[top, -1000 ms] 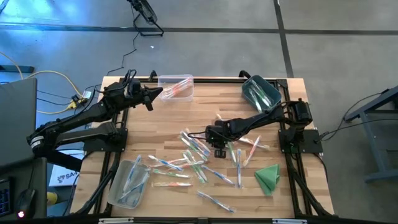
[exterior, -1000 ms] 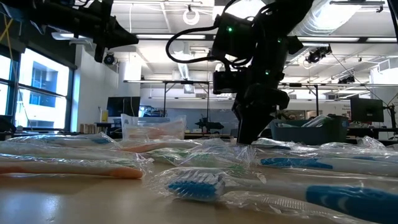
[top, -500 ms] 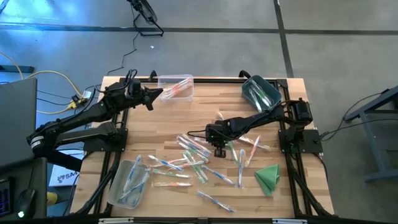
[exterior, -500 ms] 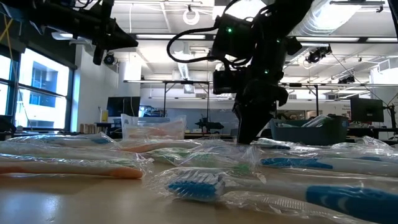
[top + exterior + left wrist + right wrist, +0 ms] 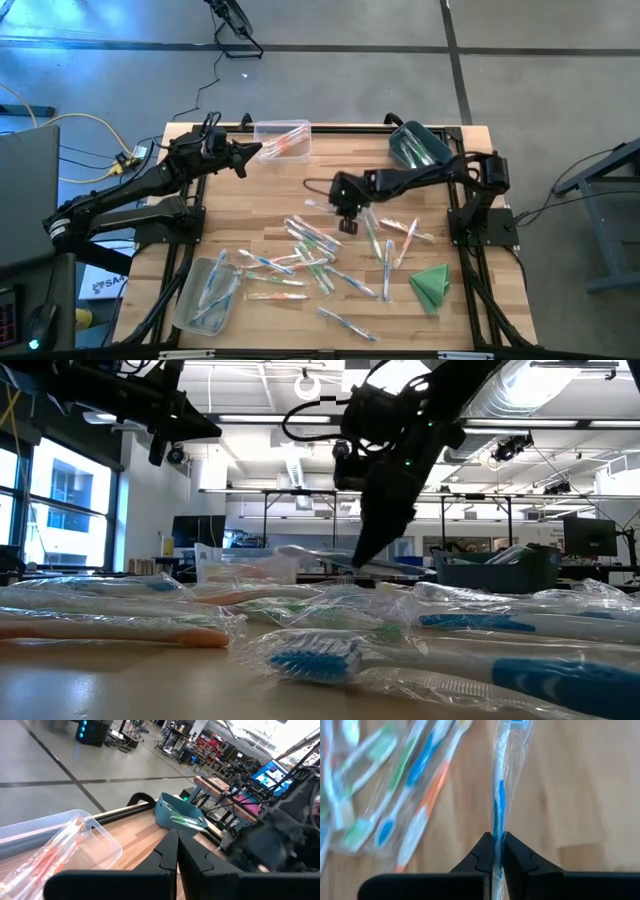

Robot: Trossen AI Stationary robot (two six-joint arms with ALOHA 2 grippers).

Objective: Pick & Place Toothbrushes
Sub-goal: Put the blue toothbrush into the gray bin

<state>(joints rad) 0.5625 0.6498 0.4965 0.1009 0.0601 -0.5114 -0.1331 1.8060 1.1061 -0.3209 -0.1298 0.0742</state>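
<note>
From where I stood, the pick was made and the carry was the step in hand. The right gripper (image 5: 343, 203) hung above the middle of the table (image 5: 270, 185), just over the upper edge of the scattered pile, and the right wrist view showed its fingers (image 5: 485, 851) pinching a wrapped blue toothbrush (image 5: 498, 800), which ran straight out from between them inside its clear sleeve. In the low view that brush (image 5: 330, 557) stuck out level from the gripper, above the heap and touching nothing. The other toothbrushes (image 5: 310, 250) lay loose across the centre and lower part of the high view, blue, green and orange ones mixed. Three bins stood at the table's edges: a clear bin (image 5: 283, 141) at upper centre with orange brushes in it, a teal bin (image 5: 418, 148) at upper right holding what looked like green ones, and another clear bin (image 5: 205, 292) at lower left, whose contents seemed blue, though I could not be sure. The left gripper (image 5: 238, 160) waited beside the upper clear bin, its fingers (image 5: 172, 852) pressed together on nothing. A folded green cloth (image 5: 431, 283) sat at lower right. I judged the next move called for a steady carry to the bin matching the colour, probably the lower-left one, keeping the thin wrapper from slipping, then a release over the bin.
</note>
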